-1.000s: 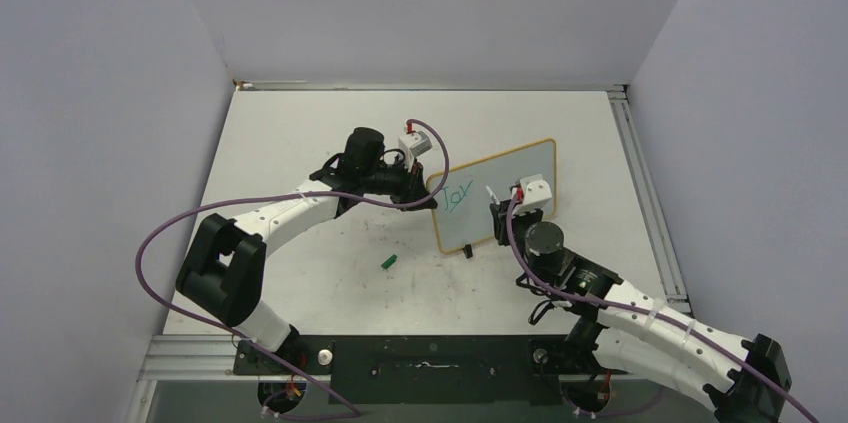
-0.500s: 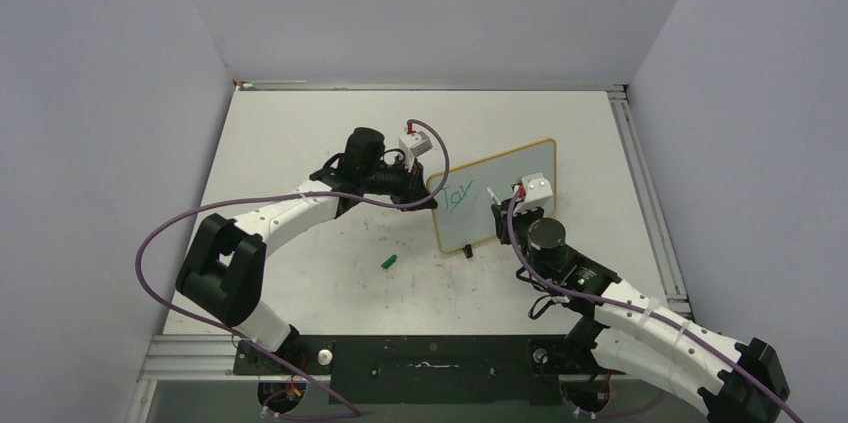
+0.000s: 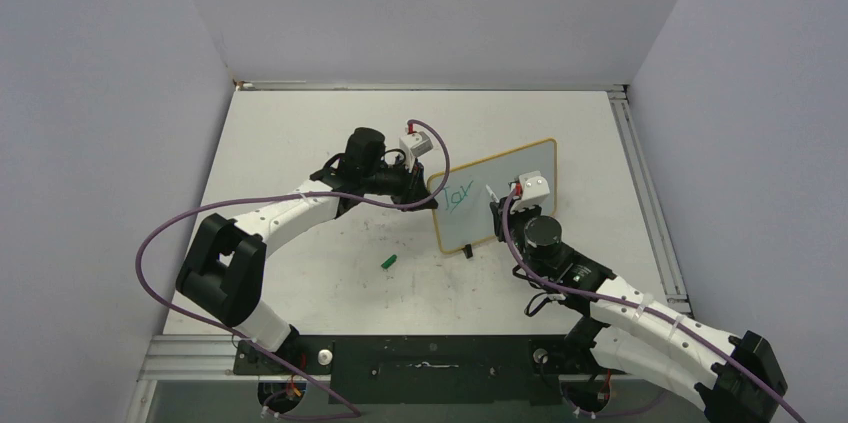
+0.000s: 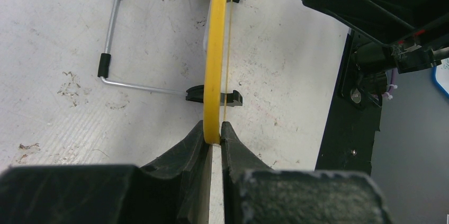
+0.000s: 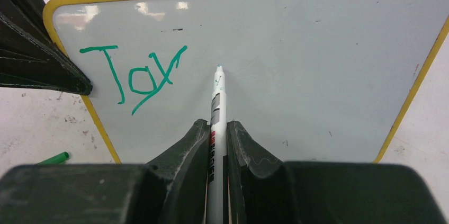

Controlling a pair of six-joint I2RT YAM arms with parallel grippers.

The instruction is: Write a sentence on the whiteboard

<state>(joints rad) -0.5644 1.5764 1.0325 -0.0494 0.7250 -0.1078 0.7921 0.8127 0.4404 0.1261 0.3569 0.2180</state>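
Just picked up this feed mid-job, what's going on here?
The left hand pinches the edge of the small yellow-rimmed white board, steadying it upright on the table. The right hand grips a white marker, tip at the board's face right of the green handwritten word, roughly "Joy". Nothing else is written yet. A green cap lies on the table.

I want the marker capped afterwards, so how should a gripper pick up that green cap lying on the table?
Come straight down from above and pinch the green cap across its narrow middle. It lies flat and slanted on the table, so close across, not along, its long axis.
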